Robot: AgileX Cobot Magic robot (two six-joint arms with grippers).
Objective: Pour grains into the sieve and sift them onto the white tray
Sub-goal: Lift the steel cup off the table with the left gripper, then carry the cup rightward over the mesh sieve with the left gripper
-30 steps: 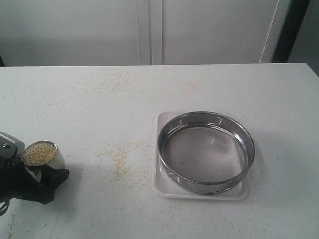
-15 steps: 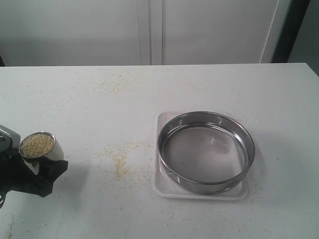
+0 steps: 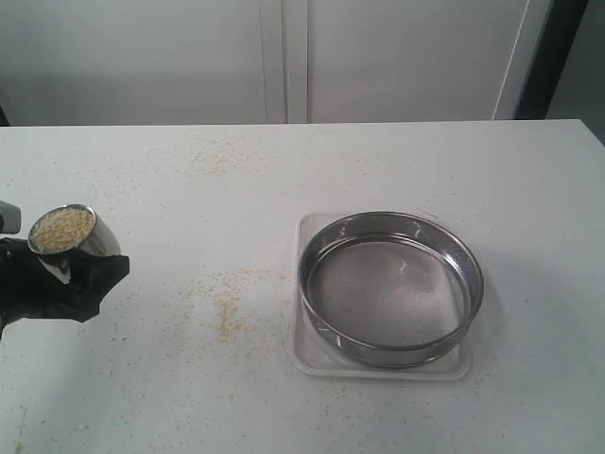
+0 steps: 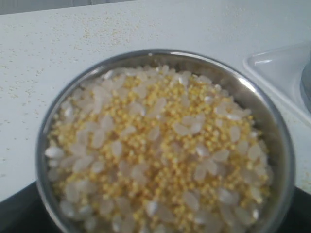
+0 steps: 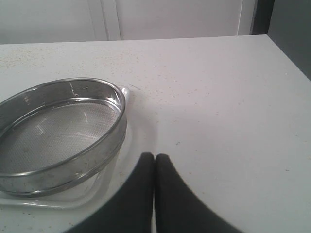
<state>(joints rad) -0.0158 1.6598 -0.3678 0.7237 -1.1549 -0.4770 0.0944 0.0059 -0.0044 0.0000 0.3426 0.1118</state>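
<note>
A small steel cup (image 3: pixel 96 246) filled to the brim with the grains (image 3: pixel 60 229), yellow and whitish, hangs above the table at the far left. My left gripper (image 3: pixel 68 272) is shut on it, its black fingers wrapped around the cup's wall. The left wrist view is filled by the cup's rim (image 4: pixel 285 160) and the grains (image 4: pixel 160 150). The sieve (image 3: pixel 390 291) sits empty on the white tray (image 3: pixel 310 354) at centre right. My right gripper (image 5: pixel 154 158) is shut on nothing, low over the table beside the sieve (image 5: pixel 58 131) and the white tray (image 5: pixel 114 170).
Loose spilled grains (image 3: pixel 225 308) lie on the table between the cup and the tray, and more spilled grains (image 3: pixel 217 151) lie near the back. A white cabinet wall (image 3: pixel 284 57) stands behind the table. The table's right edge (image 5: pixel 286 56) runs close to the right arm.
My left gripper has lifted the cup of grains, moving it up and slightly left in the exterior view. The sieve and tray have not moved.
</note>
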